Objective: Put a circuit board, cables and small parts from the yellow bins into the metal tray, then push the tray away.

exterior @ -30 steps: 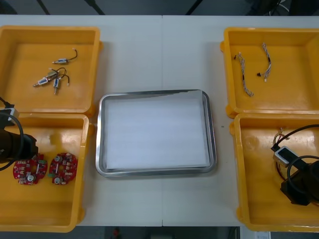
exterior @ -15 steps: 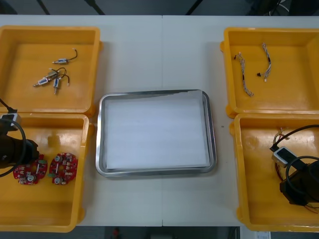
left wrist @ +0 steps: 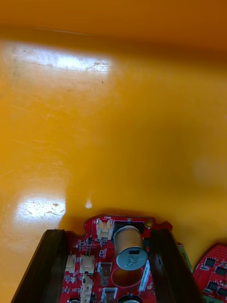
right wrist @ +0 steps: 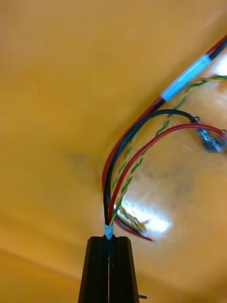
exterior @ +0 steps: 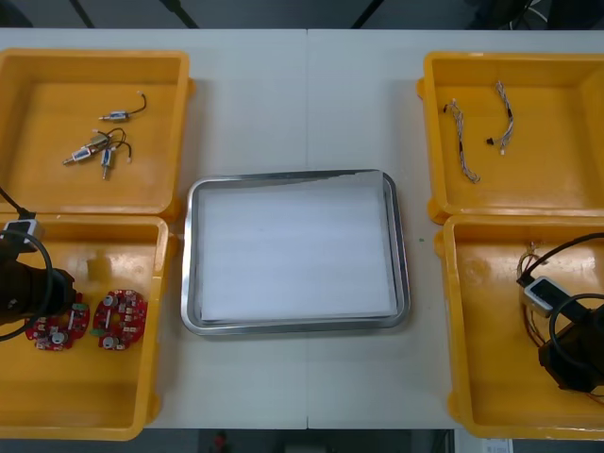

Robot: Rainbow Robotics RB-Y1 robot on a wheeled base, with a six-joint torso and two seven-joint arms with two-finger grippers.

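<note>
**Both arms down in the near bins**

Taking the metal tray (exterior: 188,264), white inside, as the middle of the dial. The left gripper (left wrist: 108,235) is in the 8 o'clock bin (exterior: 160,321), jaws apart with one finger on each side of a round red circuit board (left wrist: 101,255) lying on the bin floor. A second board (exterior: 120,319) sits just beside it at its 3 o'clock. The right gripper (right wrist: 109,239) is in the 4 o'clock bin (exterior: 451,321), jaws pinched together on the white-taped end of a cable bundle (right wrist: 109,210) of red, black and yellow-green wires. Small metal parts (exterior: 99,146) are up at 10 o'clock, pale twisted cables (exterior: 462,142) at 2 o'clock
</note>
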